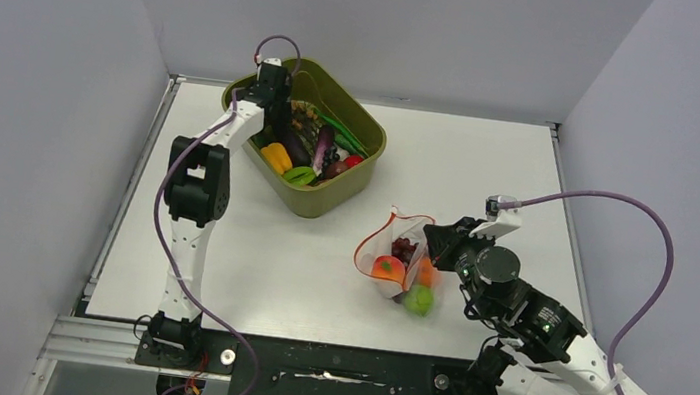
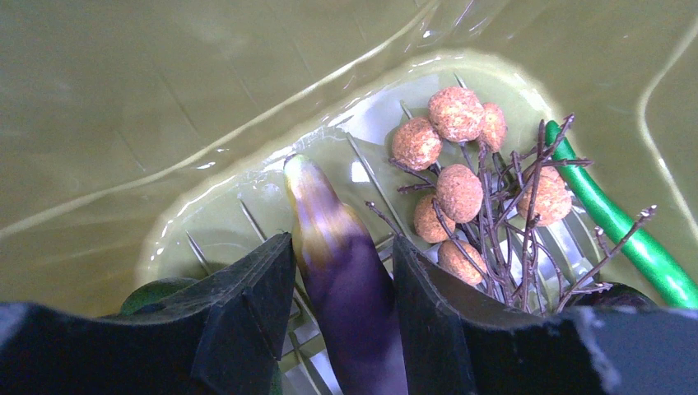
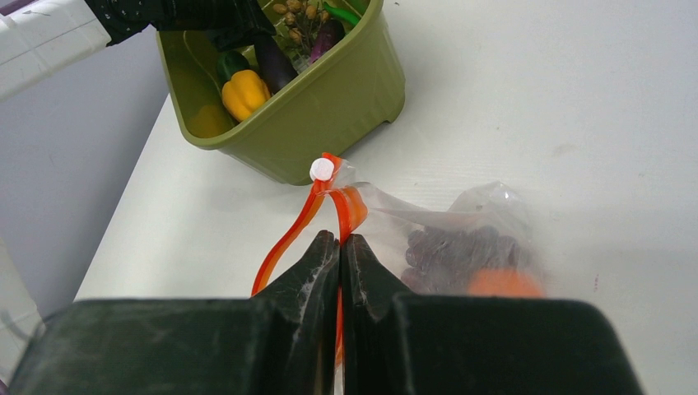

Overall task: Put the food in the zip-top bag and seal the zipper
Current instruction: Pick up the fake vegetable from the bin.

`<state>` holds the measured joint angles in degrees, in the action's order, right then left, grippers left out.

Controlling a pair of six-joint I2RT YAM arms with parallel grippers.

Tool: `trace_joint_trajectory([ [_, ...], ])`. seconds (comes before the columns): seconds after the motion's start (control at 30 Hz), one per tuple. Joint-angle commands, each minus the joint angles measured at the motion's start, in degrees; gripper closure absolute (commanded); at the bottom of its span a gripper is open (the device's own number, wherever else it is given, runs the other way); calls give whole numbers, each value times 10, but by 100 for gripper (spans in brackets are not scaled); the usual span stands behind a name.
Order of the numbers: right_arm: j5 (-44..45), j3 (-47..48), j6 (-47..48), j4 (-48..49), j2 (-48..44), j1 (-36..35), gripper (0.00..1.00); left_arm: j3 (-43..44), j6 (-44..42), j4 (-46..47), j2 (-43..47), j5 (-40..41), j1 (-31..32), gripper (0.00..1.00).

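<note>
My left gripper (image 1: 273, 116) reaches down into the olive-green tub (image 1: 338, 199). In the left wrist view its fingers (image 2: 428, 304) press both sides of a purple eggplant (image 2: 346, 276). The clear zip-top bag (image 1: 396, 252) lies right of the tub, mouth gaping, with dark grapes (image 3: 461, 249) and an orange fruit (image 3: 502, 284) inside. My right gripper (image 3: 340, 239) is shut on the red-orange zipper (image 3: 328, 204) at the bag's mouth. A green round fruit (image 1: 418, 300) rests inside the bag.
The tub also holds a yellow pepper (image 1: 276, 157), a green bean (image 2: 625, 234), a twiggy bunch of brown round fruits (image 2: 457, 156) and other toy vegetables. The tub's walls rise close around the left gripper. White table (image 1: 237, 264) spreads between tub and arm bases.
</note>
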<state>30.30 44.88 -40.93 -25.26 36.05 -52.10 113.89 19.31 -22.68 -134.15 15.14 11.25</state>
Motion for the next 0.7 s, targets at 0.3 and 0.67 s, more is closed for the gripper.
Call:
trace_joint_trajectory([
  [0.3,10,19,-6,34,-11,2,100,19,-14,22,28,-6,-6,70],
  [0.67,5,18,-13,33,-9,2,100,-25,-40,81,106,-20,-4,77],
])
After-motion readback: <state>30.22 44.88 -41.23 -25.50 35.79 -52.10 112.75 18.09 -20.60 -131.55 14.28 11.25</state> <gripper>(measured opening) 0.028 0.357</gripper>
